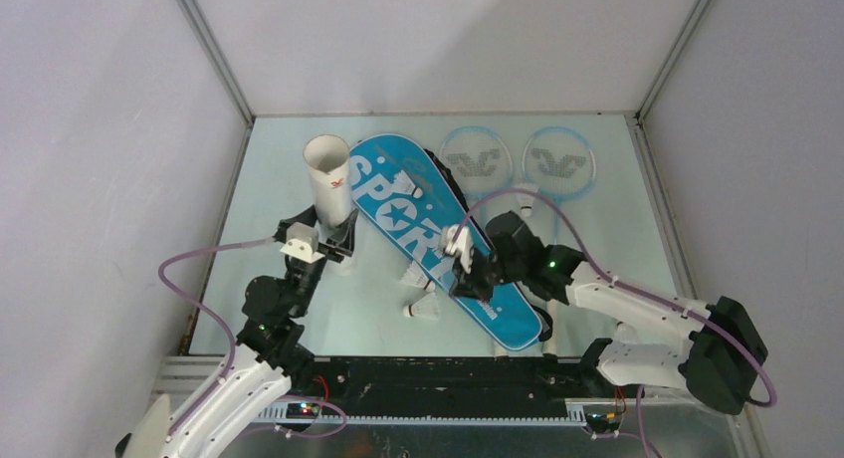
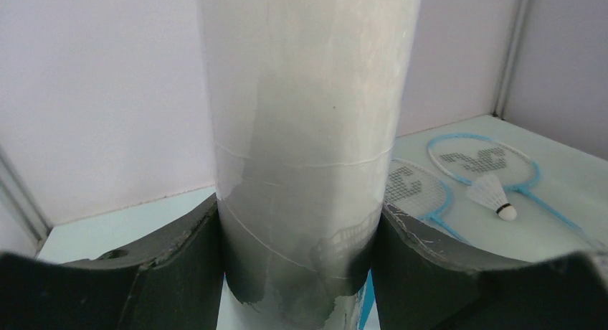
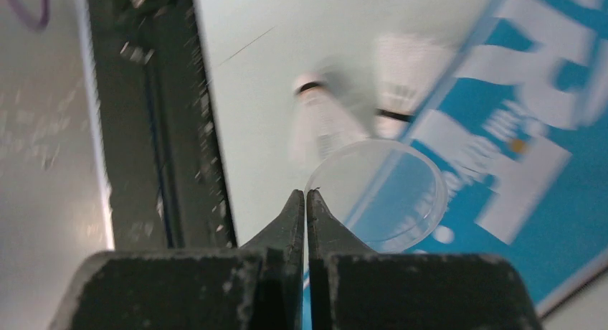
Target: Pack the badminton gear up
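At centre left of the overhead view, the left gripper [image 1: 333, 244] is clamped around the lower part of the white tube [image 1: 328, 174]. The tube is held upright above the counter [image 1: 279, 159] with its open mouth facing up. Right of centre, the right gripper [image 3: 306, 201] hangs over the blue bag [image 1: 398, 219]. Its jaws are closed, and its wrist view shows the thin rim of a clear round lid [image 3: 376, 197] apparently pinched at the very tips.

Since the shuttlecocks lie outside the tube, capping it now looks premature. The lid is probably best set flat on bare counter, away from the feathers. That pinch on the rim is slight, so a slow, level move would help keep the lid from twisting out. The left gripper should keep the tube vertical and steady so the mouth stays reachable from above.

Four shuttlecocks are visible:
- One lies on the bag [image 1: 403, 186].
- One sits at the bag's left edge [image 1: 416, 276].
- One is just below that on the counter [image 1: 423, 310].
- One lies by the racket shafts [image 1: 525, 194].

Two rackets lie side by side at the upper right [image 1: 476, 159] [image 1: 559, 159]. There is one tube, one lid and one bag.
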`<control>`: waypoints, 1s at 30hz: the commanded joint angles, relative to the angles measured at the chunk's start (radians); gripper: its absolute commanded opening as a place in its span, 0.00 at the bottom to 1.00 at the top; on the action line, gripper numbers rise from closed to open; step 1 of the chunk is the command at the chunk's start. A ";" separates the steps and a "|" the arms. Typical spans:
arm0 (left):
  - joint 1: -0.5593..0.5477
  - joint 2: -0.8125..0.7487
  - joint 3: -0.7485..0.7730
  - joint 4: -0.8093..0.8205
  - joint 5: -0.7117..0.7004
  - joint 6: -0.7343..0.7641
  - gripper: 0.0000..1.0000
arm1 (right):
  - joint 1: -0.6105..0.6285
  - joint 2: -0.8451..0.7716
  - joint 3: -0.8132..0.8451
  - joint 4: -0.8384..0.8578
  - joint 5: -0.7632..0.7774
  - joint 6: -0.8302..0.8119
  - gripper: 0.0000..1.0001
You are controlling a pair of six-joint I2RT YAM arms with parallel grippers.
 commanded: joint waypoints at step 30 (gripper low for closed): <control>-0.001 -0.018 0.026 -0.021 -0.143 -0.062 0.42 | 0.258 0.141 0.086 -0.180 -0.075 -0.400 0.50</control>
